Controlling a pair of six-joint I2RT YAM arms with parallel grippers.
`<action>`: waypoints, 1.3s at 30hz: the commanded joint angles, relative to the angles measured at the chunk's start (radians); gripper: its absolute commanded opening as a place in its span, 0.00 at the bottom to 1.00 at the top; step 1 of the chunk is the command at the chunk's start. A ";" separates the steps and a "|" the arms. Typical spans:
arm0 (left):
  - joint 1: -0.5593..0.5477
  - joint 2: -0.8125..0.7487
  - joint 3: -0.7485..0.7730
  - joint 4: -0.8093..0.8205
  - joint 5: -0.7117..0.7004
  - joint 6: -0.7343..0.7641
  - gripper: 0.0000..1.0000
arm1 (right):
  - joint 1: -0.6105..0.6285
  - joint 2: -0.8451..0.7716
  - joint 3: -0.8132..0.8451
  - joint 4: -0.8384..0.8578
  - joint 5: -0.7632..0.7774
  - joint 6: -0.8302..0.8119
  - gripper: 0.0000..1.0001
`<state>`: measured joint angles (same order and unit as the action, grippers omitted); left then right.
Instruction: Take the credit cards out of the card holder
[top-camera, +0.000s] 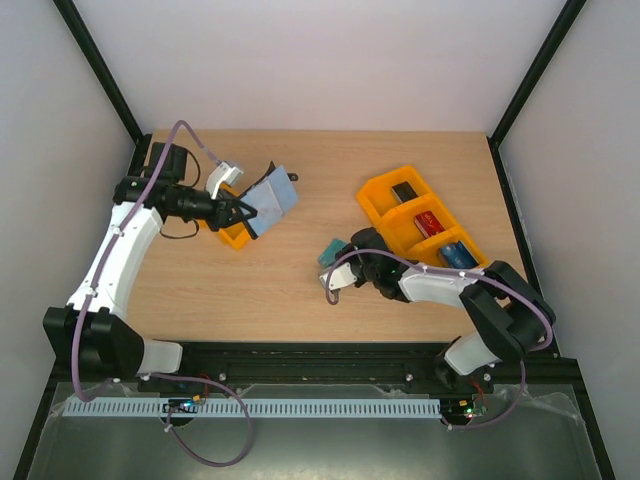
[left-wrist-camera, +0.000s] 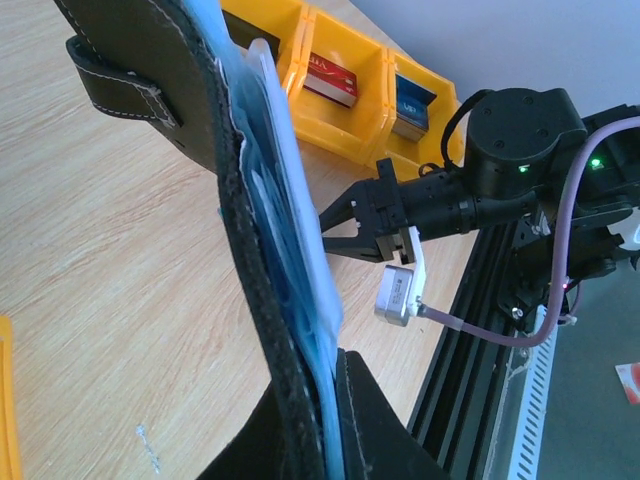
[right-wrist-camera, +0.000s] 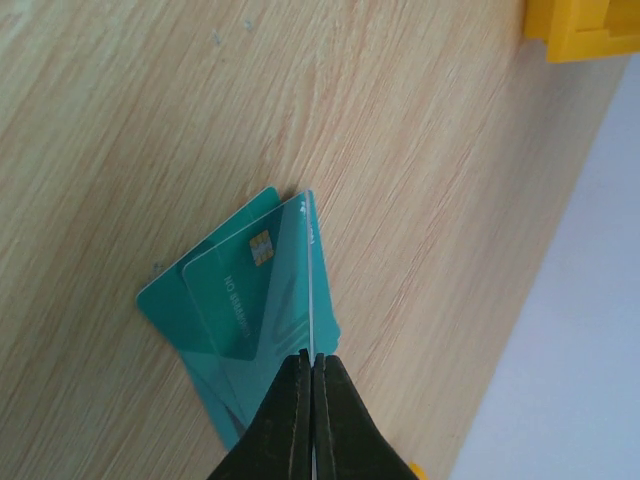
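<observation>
Black wallet (top-camera: 272, 196) hangs open in the left claw (top-camera: 243, 213), which is clamped on it above the table's (top-camera: 300, 290) far-left part. The right claw (right-wrist-camera: 312, 385) is pinched tight on a teal card (right-wrist-camera: 312, 270) standing on edge over two flat cards (right-wrist-camera: 235, 300), mid-table, nearer the near edge.

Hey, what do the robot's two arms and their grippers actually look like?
Both arms match: white shells on the long links, black round joints and bases. A purplish-grey cable loops along the left arm; another runs along the right arm. The left gripper and right gripper are black, with two tapered fingers. A green light glows on the right arm.
</observation>
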<state>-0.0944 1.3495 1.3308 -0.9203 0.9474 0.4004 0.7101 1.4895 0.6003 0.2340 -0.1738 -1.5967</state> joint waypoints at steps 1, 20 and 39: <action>0.002 0.009 0.038 -0.032 0.050 0.039 0.02 | 0.007 0.034 -0.004 0.122 0.032 -0.025 0.02; 0.002 0.004 0.025 -0.024 0.045 0.035 0.02 | 0.003 -0.040 -0.036 0.068 0.132 0.006 0.76; 0.002 -0.011 -0.007 0.017 0.023 -0.011 0.02 | 0.003 -0.124 0.281 -0.396 0.272 2.198 0.47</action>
<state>-0.0944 1.3567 1.3338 -0.9245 0.9573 0.3950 0.7136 1.2865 0.8967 0.0959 0.0559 0.1558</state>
